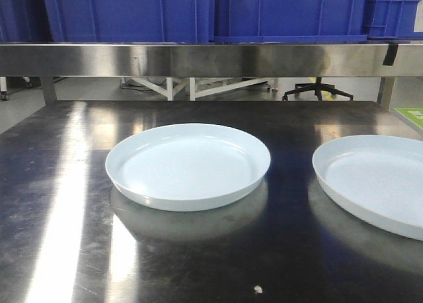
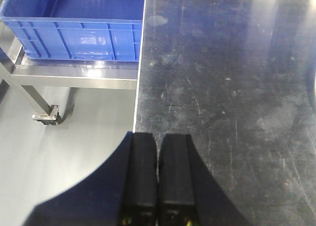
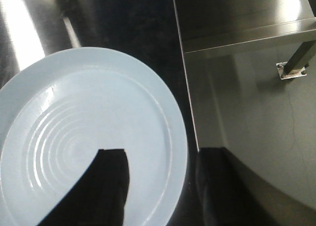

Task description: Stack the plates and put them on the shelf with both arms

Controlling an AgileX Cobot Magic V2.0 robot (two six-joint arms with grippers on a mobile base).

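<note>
You have two large, round, shallow plates, very pale blue-white and glossy, lying flat and well apart on the dark, scratched steel worktop [image 1: 53, 250]. The middle plate [image 1: 188, 164] sits in the centre, and the right plate [image 1: 377, 184] lies off to the right, partly cut off in the front view. Neither is stacked yet, so the task looks to be at its start. Your right hand [image 3: 162, 157] is spread apart and empty, hanging over what I take to be the right plate [image 3: 89, 132]. One black finger lies over the plate's ringed inside and the other beyond its rim, near the worktop's right edge. The low upturned rim falls between them, a pose that suits pinching the rim to lift it. The finger beyond the rim does not touch the plate, but you cannot tell from here whether the other one does. Your left hand [image 2: 158, 181] has its two black fingers pressed together with nothing between them, and it hovers at the worktop's left edge with no plate under it. A blue crate [image 2: 74, 28] sits on a lower steel frame beyond that edge. The stainless-steel shelf [image 1: 198, 58] runs across the far side above the worktop and carries blue plastic crates [image 1: 132, 12]. Because the right plate lies near an edge, a slip on its glossy rim could send it off. The likely next step is to grip the rim and carry that plate onto the middle plate.
</note>
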